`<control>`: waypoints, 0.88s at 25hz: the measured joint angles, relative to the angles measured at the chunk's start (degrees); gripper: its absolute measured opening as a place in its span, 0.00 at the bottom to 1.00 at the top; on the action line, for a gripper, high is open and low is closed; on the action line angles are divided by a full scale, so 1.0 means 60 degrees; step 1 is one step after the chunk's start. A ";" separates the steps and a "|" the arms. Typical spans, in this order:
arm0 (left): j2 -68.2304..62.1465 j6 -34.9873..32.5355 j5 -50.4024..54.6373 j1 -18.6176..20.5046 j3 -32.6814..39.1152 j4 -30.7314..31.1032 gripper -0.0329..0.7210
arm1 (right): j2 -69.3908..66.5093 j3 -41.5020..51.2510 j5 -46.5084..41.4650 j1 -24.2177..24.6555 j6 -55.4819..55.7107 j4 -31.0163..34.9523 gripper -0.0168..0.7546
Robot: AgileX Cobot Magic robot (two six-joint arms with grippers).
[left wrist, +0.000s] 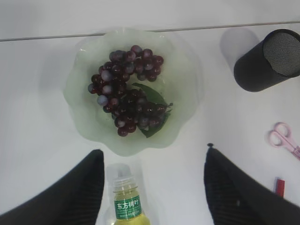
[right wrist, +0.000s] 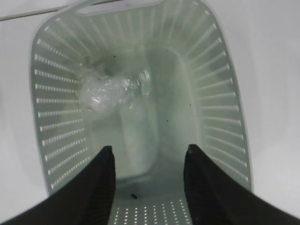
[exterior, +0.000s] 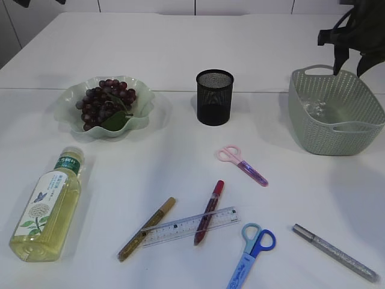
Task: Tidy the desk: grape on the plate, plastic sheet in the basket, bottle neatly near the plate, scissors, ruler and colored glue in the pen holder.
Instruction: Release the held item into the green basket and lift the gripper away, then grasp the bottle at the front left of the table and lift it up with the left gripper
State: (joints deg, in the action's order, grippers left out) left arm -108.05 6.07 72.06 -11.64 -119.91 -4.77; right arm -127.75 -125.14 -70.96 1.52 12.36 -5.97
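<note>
Our right tool (right wrist: 149,180) hangs spread and empty over the basket (right wrist: 220,89); the crumpled plastic sheet (right wrist: 110,91) lies on its floor, ahead and left of the fingers. Our left tool (left wrist: 154,187) is spread too, with the bottle (left wrist: 125,199) on the table far below it and the plate (left wrist: 187,84) of grapes (left wrist: 129,91) just ahead.

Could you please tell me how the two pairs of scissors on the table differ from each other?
The pink scissors are the smaller pair, with pink handles and a purple blade cover; the blue scissors are larger, with blue handles. The pink scissors lie mid-table, below the pen holder, handles pointing away from the camera; the blue scissors lie at the near edge, partly cut off by the frame. Both lie flat on the table, closed, and outside the pen holder.
</note>
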 joint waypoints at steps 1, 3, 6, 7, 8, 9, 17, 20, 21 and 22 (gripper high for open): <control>0.0045 0.0000 0.0000 0.0000 0.0000 -0.0026 0.69 | 0.0000 0.0000 0.0000 0.0000 0.0000 0.0023 0.53; 0.0210 0.0000 0.0000 0.0000 0.0000 -0.0041 0.69 | 0.0020 0.0000 0.0000 0.0000 0.0000 0.0101 0.53; 0.0590 0.0000 0.0000 0.0000 0.0000 -0.0041 0.69 | 0.0238 0.0000 -0.0037 0.0000 -0.0059 0.0266 0.53; 0.0736 0.0000 0.0018 0.0000 0.0000 -0.0060 0.69 | 0.0358 0.0000 -0.0037 0.0000 -0.0099 0.0328 0.53; 0.0880 0.0000 0.0018 0.0000 0.0000 -0.0099 0.69 | 0.0513 0.0000 -0.0037 0.0000 -0.0145 0.0358 0.54; 0.0997 -0.0016 0.0018 0.0000 0.0000 -0.0148 0.70 | 0.0673 0.0000 -0.0055 0.0000 -0.0150 0.0438 0.54; 0.1721 -0.0016 0.0055 0.0000 0.0000 -0.0400 0.68 | 0.1859 0.0731 -0.0055 0.0000 -0.0272 0.1212 0.54; 0.1950 -0.0016 0.0077 0.0000 0.0000 -0.0400 0.69 | 0.2457 0.1493 -0.0068 0.0000 -0.0376 0.1344 0.54; 0.2037 -0.0016 0.0077 0.0000 0.0020 -0.0400 0.69 | 0.2652 0.1796 -0.0068 0.0000 -0.0417 0.1365 0.54; 0.2159 -0.0016 0.0077 0.0000 0.0155 -0.0414 0.68 | 0.2899 0.2061 -0.0068 0.0000 -0.0442 0.1365 0.54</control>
State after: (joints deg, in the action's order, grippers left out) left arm -95.10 5.97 72.52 -11.64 -118.98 -7.25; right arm -110.36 -112.78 -71.36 1.52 9.71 2.22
